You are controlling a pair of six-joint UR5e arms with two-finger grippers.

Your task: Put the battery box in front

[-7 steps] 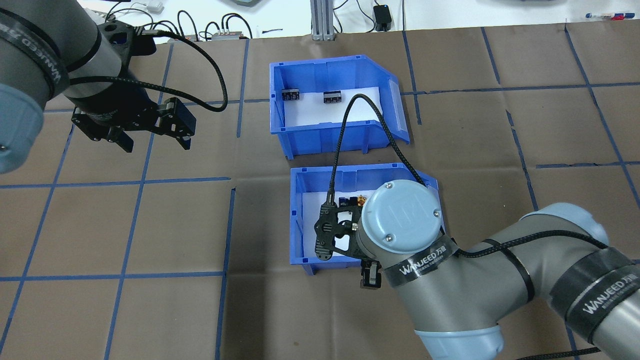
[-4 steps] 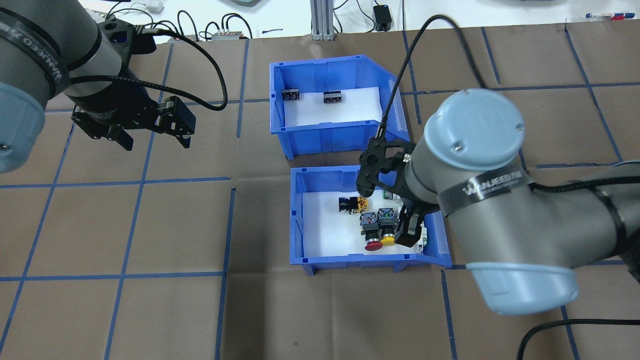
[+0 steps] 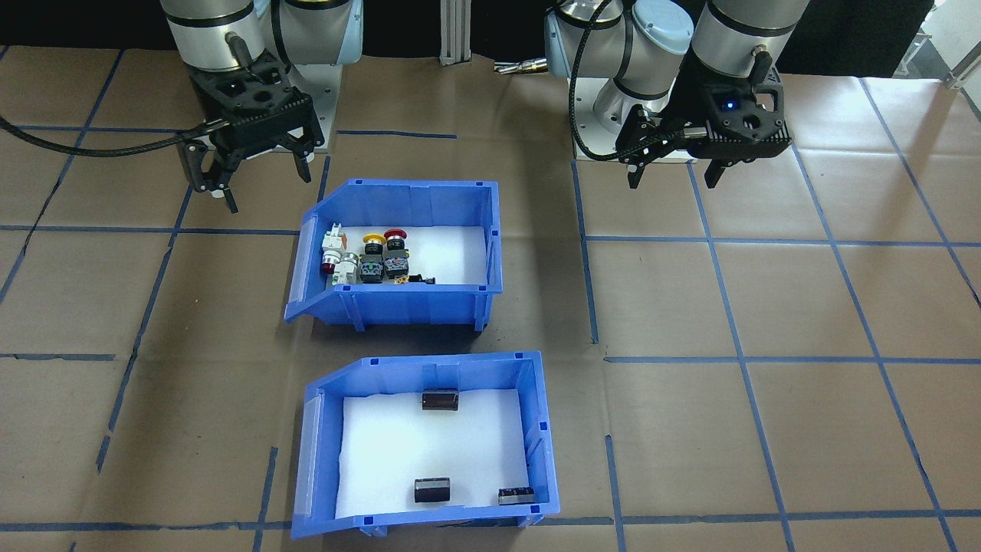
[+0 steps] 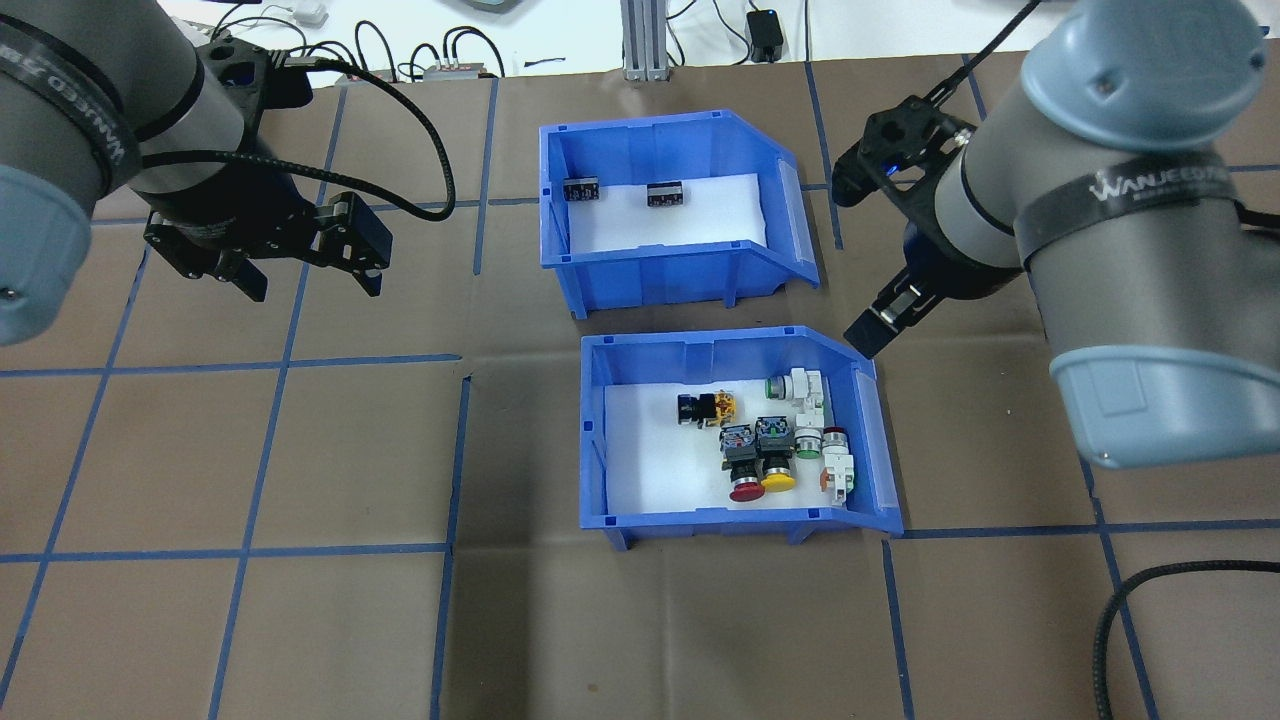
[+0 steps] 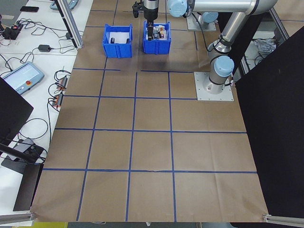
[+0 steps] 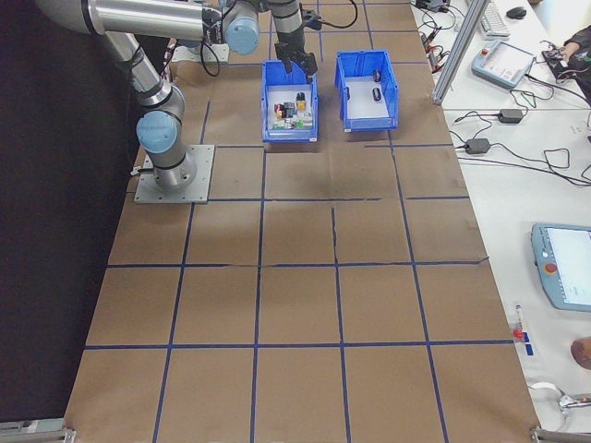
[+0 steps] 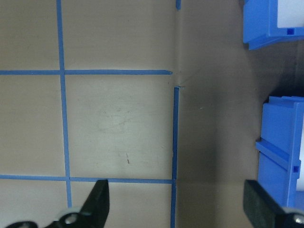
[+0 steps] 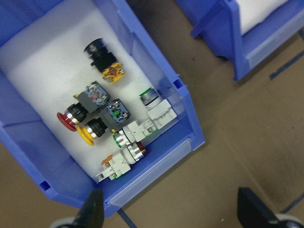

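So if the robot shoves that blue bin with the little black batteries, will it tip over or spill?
Probably not. The battery box looks like stiff plastic with a broad flat base, so it should slide on the paper. It holds few batteries, so it is likely light. Those look rectangular and are unlikely to roll on the white foam liner.

Blue battery box with white foam and black batteries; blue bin holds red, yellow, green switches; brown tabletop, blue grid lines.
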